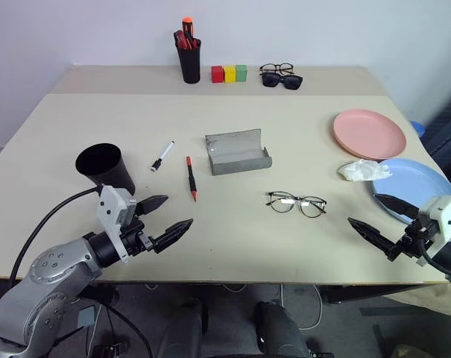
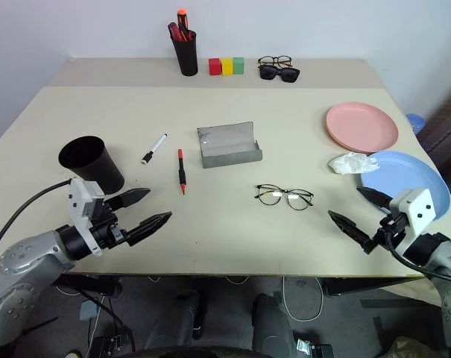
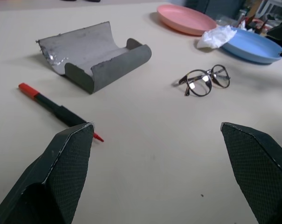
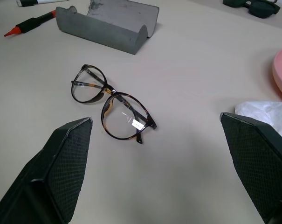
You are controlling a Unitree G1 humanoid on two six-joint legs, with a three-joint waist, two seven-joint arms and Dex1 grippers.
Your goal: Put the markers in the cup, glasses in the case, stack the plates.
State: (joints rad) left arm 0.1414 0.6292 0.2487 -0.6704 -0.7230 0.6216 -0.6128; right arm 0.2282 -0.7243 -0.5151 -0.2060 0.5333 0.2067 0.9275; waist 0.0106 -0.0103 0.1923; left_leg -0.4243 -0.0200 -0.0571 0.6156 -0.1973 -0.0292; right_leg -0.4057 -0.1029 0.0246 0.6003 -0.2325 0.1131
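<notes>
The grey case (image 1: 238, 152) lies open at the table's middle. Left of it lie a white marker with a black cap (image 1: 162, 156) and a dark marker with red-orange ends (image 1: 190, 178). The wide black cup (image 1: 105, 169) stands upright at the left. Clear-lens glasses (image 1: 297, 203) rest in front of the case. A pink plate (image 1: 369, 133) and a light blue plate (image 1: 414, 186) sit side by side at the right. My left gripper (image 1: 165, 217) hovers open near the cup, empty. My right gripper (image 1: 379, 218) is open and empty by the blue plate's front edge.
A crumpled white tissue (image 1: 364, 171) lies between the two plates. At the back stand a tall black pen holder with red-orange pens (image 1: 188, 54), three coloured blocks (image 1: 229, 73), black sunglasses (image 1: 282, 80) and another pair of spectacles (image 1: 276, 68).
</notes>
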